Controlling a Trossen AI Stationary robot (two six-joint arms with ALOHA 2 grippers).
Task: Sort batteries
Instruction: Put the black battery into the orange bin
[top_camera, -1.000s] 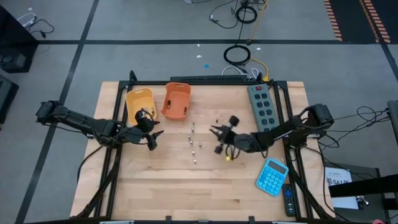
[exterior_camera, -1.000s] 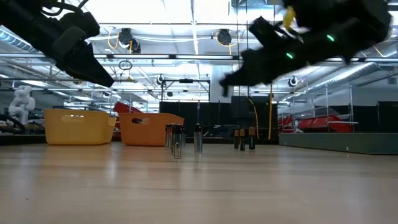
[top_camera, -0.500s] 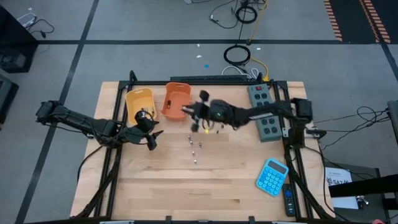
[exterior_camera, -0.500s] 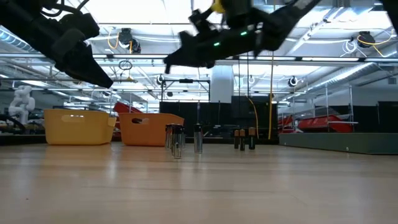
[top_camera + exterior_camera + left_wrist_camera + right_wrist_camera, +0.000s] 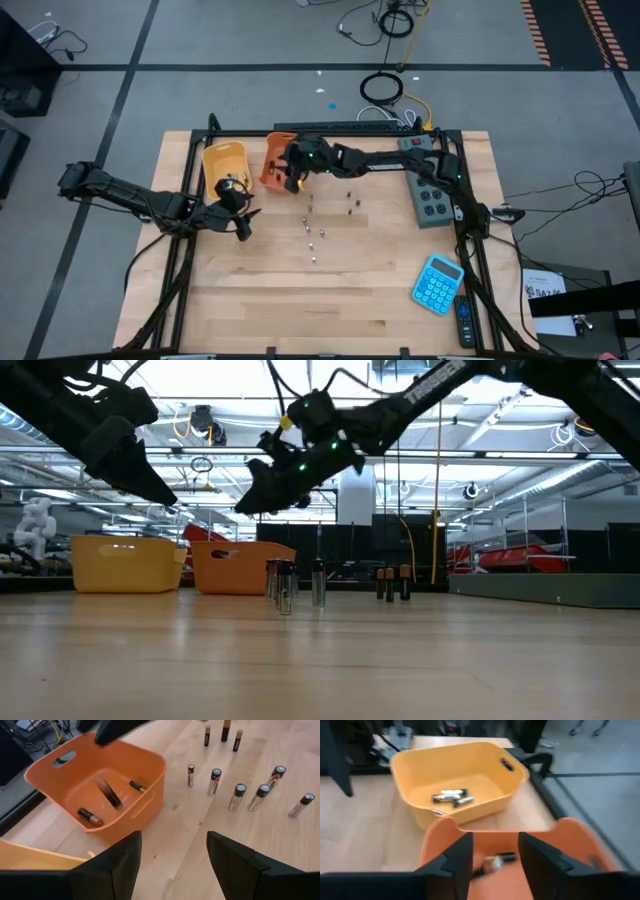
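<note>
Several batteries (image 5: 239, 796) stand upright on their ends on the wooden table, with a few dark ones (image 5: 350, 203) farther right. The orange bin (image 5: 283, 160) holds dark batteries; one (image 5: 110, 794) shows blurred inside it. The yellow bin (image 5: 455, 775) holds silvery batteries (image 5: 451, 796). My right gripper (image 5: 495, 865) hangs open over the orange bin, above a battery (image 5: 495, 861) lying inside. My left gripper (image 5: 243, 222) hovers open in front of the yellow bin, left of the standing batteries, with nothing between its fingers.
A grey power strip (image 5: 422, 180) lies along the far right of the table. A blue calculator (image 5: 437, 283) and a dark remote (image 5: 465, 322) sit at the near right corner. The near half of the table (image 5: 300, 310) is bare wood.
My right gripper has swept from the table's right middle toward the far left, up over the standing batteries, and now hangs above the orange bin. A dark battery now tumbles inside that bin.
</note>
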